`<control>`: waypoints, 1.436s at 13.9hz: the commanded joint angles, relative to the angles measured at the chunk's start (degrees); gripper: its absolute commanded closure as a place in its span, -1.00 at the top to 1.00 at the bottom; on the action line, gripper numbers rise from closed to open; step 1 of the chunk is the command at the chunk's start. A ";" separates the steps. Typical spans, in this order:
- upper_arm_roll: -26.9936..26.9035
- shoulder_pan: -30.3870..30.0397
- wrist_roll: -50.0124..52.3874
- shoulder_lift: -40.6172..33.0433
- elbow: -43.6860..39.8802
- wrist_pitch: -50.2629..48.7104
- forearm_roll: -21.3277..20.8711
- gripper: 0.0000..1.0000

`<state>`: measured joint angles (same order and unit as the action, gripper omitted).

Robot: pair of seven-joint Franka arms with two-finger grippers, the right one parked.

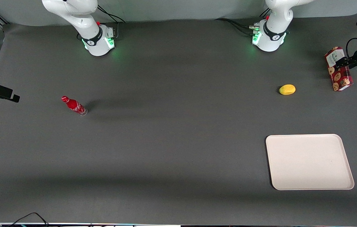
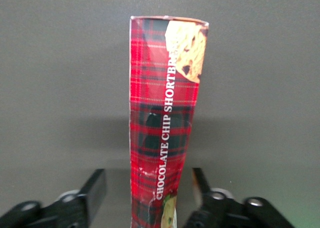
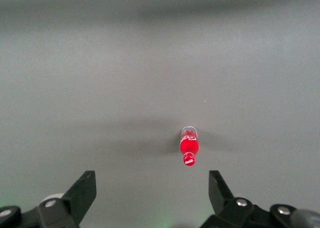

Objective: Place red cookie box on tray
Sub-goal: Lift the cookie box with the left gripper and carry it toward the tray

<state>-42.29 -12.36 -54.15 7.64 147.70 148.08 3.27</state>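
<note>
Gripper (image 2: 150,195) at working arm's end of table, fingers (image 2: 95,188) spread, straddling red cookie box (image 2: 162,123); one finger close against box, other apart. Box stands upright, its base cut off in wrist view. Tray (image 1: 309,162) at box's 7 o'clock, nearer front camera. Lemon (image 1: 287,89) left of box.

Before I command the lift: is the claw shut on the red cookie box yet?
No, open. The claw straddles the red cookie box, with visible gaps beside both fingers.
</note>
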 commanded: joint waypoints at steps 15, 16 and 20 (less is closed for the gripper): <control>2.91 1.38 -1.31 -4.02 -17.42 -18.06 1.92 -1.00; 2.91 1.38 -1.31 -4.38 -20.75 -22.44 1.74 -1.00; 3.96 1.38 -1.14 -7.10 -35.60 -39.50 -2.11 -1.00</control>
<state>-38.59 -11.35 -54.55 2.80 119.07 116.35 3.72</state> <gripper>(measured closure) 0.938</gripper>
